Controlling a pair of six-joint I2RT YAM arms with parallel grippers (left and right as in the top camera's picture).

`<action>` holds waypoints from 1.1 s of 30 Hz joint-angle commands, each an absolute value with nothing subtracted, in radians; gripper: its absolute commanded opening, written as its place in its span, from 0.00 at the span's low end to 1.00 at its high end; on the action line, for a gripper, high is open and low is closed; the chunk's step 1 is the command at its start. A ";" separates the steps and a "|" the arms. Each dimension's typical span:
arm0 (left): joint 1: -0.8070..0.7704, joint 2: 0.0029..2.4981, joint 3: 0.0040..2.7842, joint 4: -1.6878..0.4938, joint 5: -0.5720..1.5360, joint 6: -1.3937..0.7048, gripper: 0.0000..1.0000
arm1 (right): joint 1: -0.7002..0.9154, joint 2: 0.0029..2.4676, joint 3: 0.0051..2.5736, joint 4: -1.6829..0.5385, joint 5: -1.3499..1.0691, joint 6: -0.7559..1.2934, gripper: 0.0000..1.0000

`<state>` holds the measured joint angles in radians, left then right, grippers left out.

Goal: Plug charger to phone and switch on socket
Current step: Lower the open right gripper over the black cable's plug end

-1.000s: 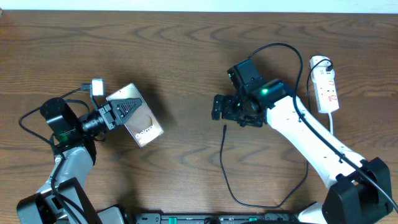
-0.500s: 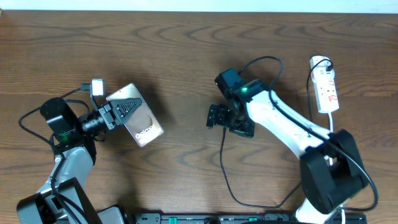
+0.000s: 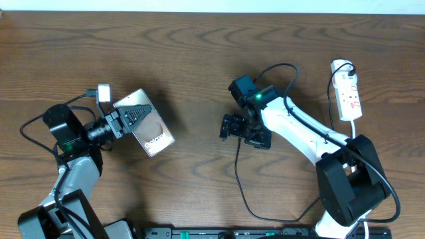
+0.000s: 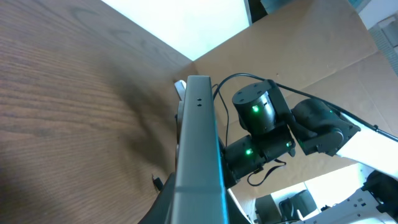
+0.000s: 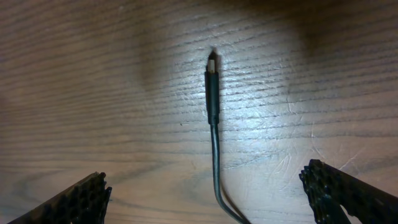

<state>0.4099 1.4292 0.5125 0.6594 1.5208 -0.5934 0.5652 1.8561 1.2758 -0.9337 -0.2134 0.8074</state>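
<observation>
The phone point(image 3: 151, 133), a shiny silver slab with white lettering, is held off the table by my left gripper point(image 3: 125, 120), which is shut on its end. In the left wrist view the phone point(image 4: 199, 143) shows edge-on. The charger point(image 3: 237, 169) is a thin black cable that loops over the table. Its plug tip point(image 5: 212, 87) lies flat on the wood. My right gripper point(image 5: 211, 199) is wide open, straddling the cable just behind the tip without touching it. In the overhead view my right gripper point(image 3: 240, 131) hides the tip. The white socket point(image 3: 347, 89) lies at the far right.
A small white camera point(image 3: 103, 91) on a thin lead is mounted on my left wrist. The socket's white lead point(image 3: 354, 129) runs toward the front right. My right arm point(image 4: 267, 124) and a cardboard wall point(image 4: 298, 43) show in the left wrist view.
My right arm has swung left and lowered over the charger's plug tip, which was in plain sight before. My left arm and the phone have not moved.
</observation>
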 commanded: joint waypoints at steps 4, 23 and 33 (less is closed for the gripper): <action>0.414 1.427 0.512 0.668 1.552 -0.576 0.08 | 0.571 1.898 1.267 -0.931 -0.251 0.802 0.98; 0.414 1.427 0.512 0.668 1.552 -0.576 0.07 | 0.570 1.917 1.267 -0.846 -0.208 0.762 0.99; 0.414 1.427 0.512 0.668 1.552 -0.575 0.07 | 0.569 1.917 1.267 -0.829 -0.189 0.762 0.99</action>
<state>0.4099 1.4292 0.5125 0.6594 1.5208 -0.5938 0.5652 1.9076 1.2724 -0.8310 -0.2096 0.7765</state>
